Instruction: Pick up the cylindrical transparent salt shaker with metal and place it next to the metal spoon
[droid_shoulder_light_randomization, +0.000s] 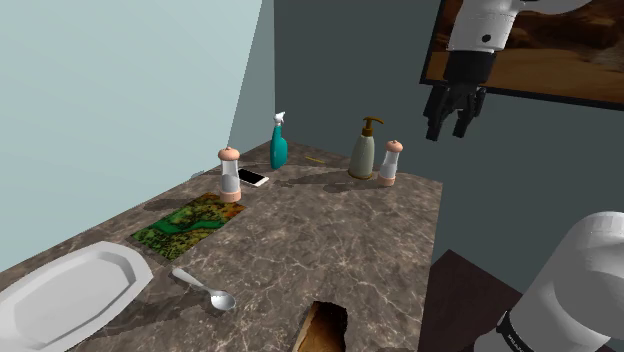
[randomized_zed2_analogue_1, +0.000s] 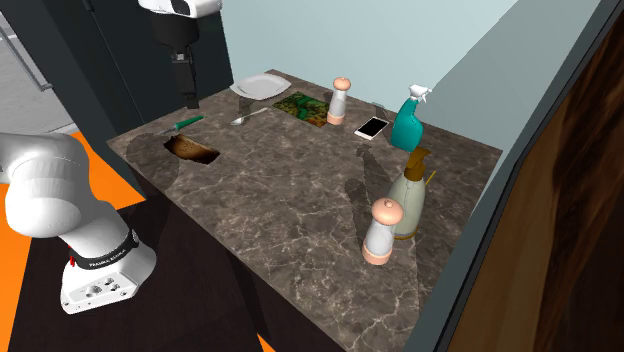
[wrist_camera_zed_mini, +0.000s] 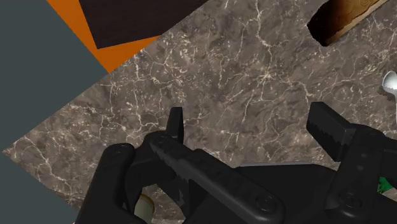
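Two look-alike shakers with pale bodies and peach caps stand on the marble counter (droid_shoulder_light_randomization: 330, 230). One shaker (droid_shoulder_light_randomization: 391, 161) (randomized_zed2_analogue_1: 380, 231) is beside the soap dispenser (droid_shoulder_light_randomization: 366, 150) (randomized_zed2_analogue_1: 410, 200). The other shaker (droid_shoulder_light_randomization: 230, 173) (randomized_zed2_analogue_1: 339, 101) stands by the phone (droid_shoulder_light_randomization: 252, 178). The metal spoon (droid_shoulder_light_randomization: 205, 290) (randomized_zed2_analogue_1: 250, 116) lies next to the white plate (droid_shoulder_light_randomization: 70, 295); its bowl (wrist_camera_zed_mini: 389, 83) shows in the wrist view. My gripper (droid_shoulder_light_randomization: 455, 112) (randomized_zed2_analogue_1: 187, 85) (wrist_camera_zed_mini: 254, 127) hangs open high above the counter, holding nothing and far from both shakers.
A teal spray bottle (droid_shoulder_light_randomization: 278, 142) stands at the back. A green mat (droid_shoulder_light_randomization: 190, 222) lies between the plate and the far shaker. A brown wooden item (droid_shoulder_light_randomization: 322, 328) (randomized_zed2_analogue_1: 190, 149) sits at the counter's near edge, a green-handled tool (randomized_zed2_analogue_1: 187, 122) beside it.
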